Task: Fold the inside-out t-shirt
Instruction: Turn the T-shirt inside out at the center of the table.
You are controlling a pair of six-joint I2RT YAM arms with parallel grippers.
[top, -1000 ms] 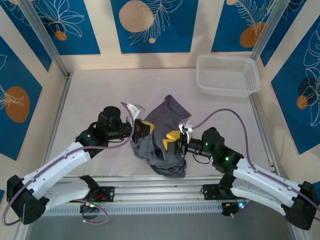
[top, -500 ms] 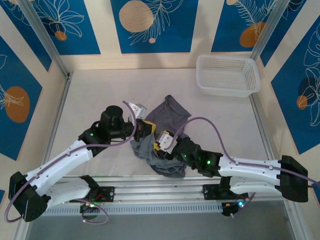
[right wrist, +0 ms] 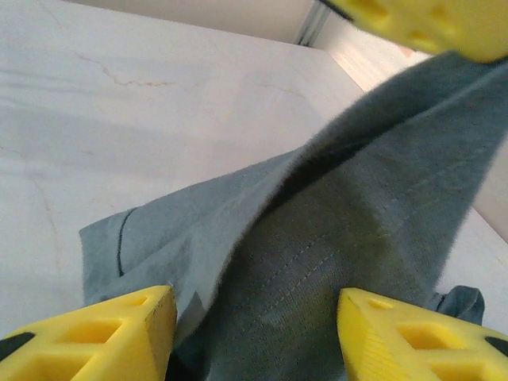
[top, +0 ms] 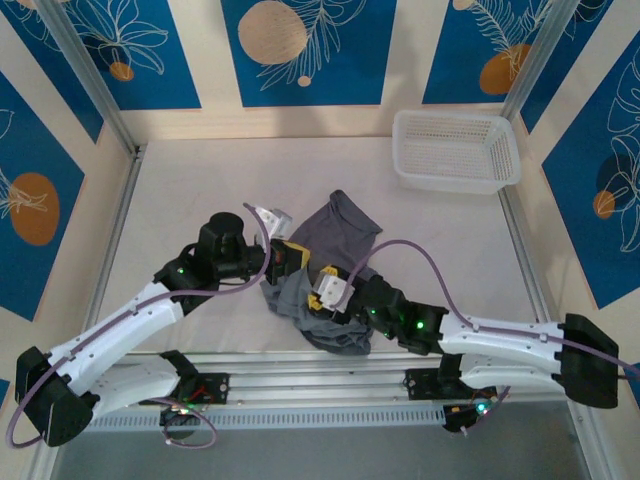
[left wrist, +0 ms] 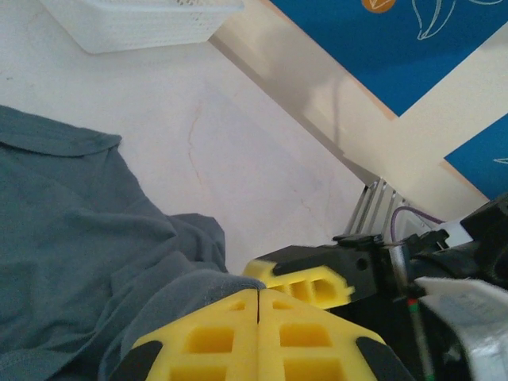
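The slate-grey t-shirt lies crumpled at the table's middle, one part lifted. My left gripper is shut on a fold of the t-shirt, its yellow pads pressed together at the cloth's raised edge. My right gripper stands open right beside it, low over the near part of the shirt. In the right wrist view the stretched cloth runs up from between the open right gripper to the left gripper's yellow fingers. One right finger shows in the left wrist view.
A white plastic basket sits at the back right of the pale table. Metal frame rails run along both sides, and the arms' bases stand at the near edge.
The right arm has swung low and leftward, bringing its open gripper from the shirt's right side to just beside the left gripper. The left gripper has stayed shut on the cloth.
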